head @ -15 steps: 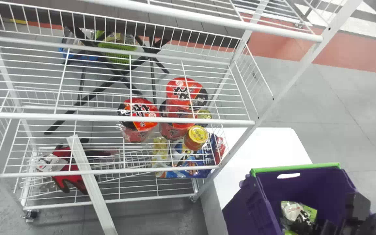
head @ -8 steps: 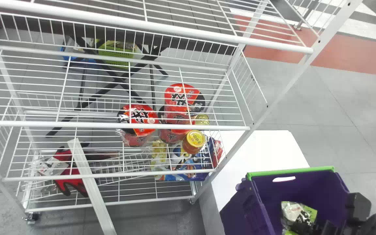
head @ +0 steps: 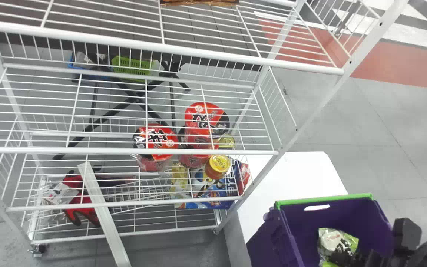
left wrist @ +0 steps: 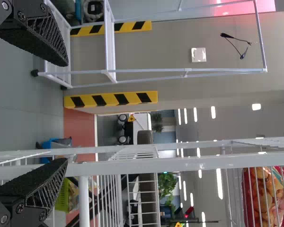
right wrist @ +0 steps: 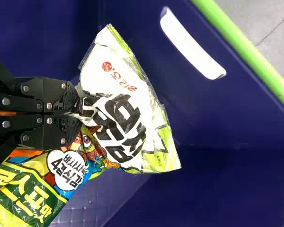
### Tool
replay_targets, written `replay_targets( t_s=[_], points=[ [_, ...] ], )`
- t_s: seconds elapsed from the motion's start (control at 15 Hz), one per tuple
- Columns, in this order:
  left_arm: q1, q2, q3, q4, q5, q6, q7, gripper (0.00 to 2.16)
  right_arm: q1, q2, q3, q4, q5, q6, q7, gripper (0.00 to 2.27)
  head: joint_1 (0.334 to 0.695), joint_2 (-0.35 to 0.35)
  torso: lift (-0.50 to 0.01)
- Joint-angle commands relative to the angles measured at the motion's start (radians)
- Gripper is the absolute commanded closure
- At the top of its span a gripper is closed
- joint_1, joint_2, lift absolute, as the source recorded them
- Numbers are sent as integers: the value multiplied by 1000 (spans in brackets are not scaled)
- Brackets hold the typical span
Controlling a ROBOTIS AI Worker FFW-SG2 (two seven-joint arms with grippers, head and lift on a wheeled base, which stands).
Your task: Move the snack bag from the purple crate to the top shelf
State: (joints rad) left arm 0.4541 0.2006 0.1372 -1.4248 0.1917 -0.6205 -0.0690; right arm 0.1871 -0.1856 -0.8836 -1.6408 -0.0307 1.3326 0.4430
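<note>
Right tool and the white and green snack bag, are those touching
Touching. In the right wrist view, the right tool pinches the snack bag, wrapper gathered between its tips.

The inventory comprises one purple crate (head: 347, 215), two snack bags (right wrist: 116, 80) within it, and one green basket (head: 132, 66). The rack (head: 184, 151) count is one in the head view, with one yellow-lidded jar (head: 218, 165). Striped yellow-and-black strips (left wrist: 128, 98) number two.
</note>
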Motion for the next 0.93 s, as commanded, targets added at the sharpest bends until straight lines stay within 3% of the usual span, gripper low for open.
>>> replay_targets(
  t_s=[0.0, 0.87],
  points=[
    [2, 0, 1, 1, 2, 0, 0, 100, 0, 0, 0, -1, 0, 1, 0, 1939, 695, -350, -309],
    [6, -3, -1, 3, 2, -3, 0, 100, 2, 3, -6, -11, -2, 1, 16, 1939, 695, -350, -258]
  ],
)
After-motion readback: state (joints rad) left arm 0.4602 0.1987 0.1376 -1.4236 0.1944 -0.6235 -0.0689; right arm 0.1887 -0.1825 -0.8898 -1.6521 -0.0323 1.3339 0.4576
